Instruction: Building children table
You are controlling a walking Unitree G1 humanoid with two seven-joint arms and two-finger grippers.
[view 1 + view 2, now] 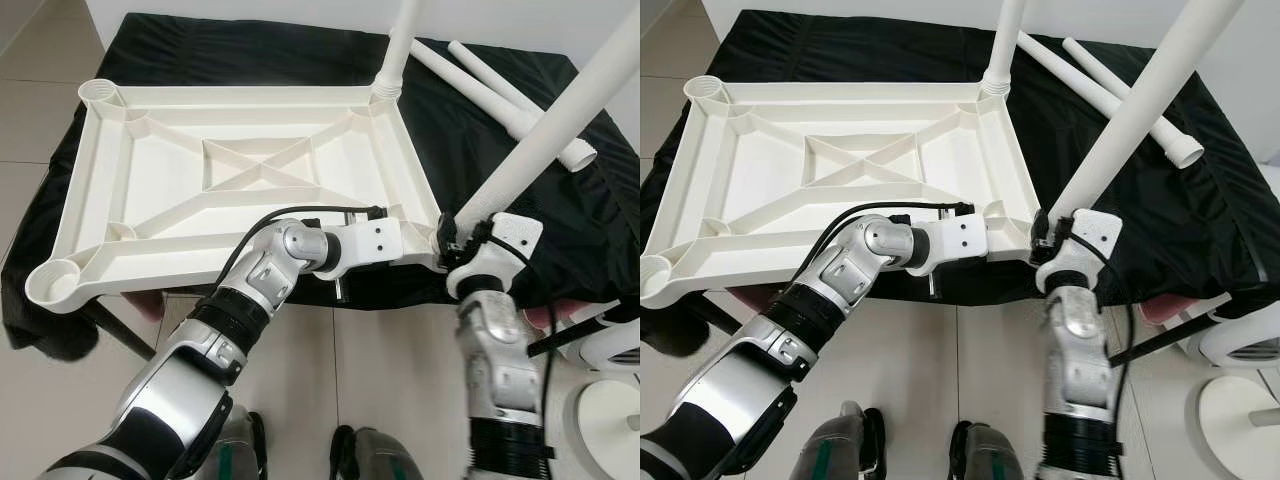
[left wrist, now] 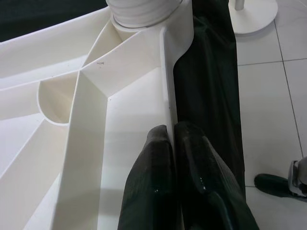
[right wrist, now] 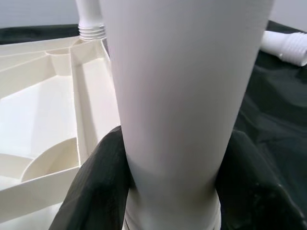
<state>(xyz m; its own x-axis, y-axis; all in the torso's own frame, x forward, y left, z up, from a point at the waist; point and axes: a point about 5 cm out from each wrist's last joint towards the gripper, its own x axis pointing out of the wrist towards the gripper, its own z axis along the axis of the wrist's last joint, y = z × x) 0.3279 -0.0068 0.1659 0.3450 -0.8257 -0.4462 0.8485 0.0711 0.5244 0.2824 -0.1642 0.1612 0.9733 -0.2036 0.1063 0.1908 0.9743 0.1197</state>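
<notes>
A white plastic table top (image 1: 150,165) lies upside down on a black-covered surface. One white leg (image 1: 398,45) stands in its far right corner socket. My right gripper (image 1: 455,238) is shut on a second leg (image 1: 545,135), which stands tilted at the near right corner; in the right wrist view the black fingers (image 3: 93,184) clasp that leg (image 3: 177,96) on both sides. My left gripper (image 2: 171,128) is shut on the table top's near rim (image 2: 168,81), just left of that corner. Two loose legs (image 1: 495,85) lie on the cloth at the back right.
The two left corner sockets (image 1: 100,92) (image 1: 55,282) stand open at the table top's edge. A white round-based stand (image 1: 605,415) sits on the tiled floor to the right. My feet (image 1: 370,455) are close to the front edge of the black cloth (image 1: 560,220).
</notes>
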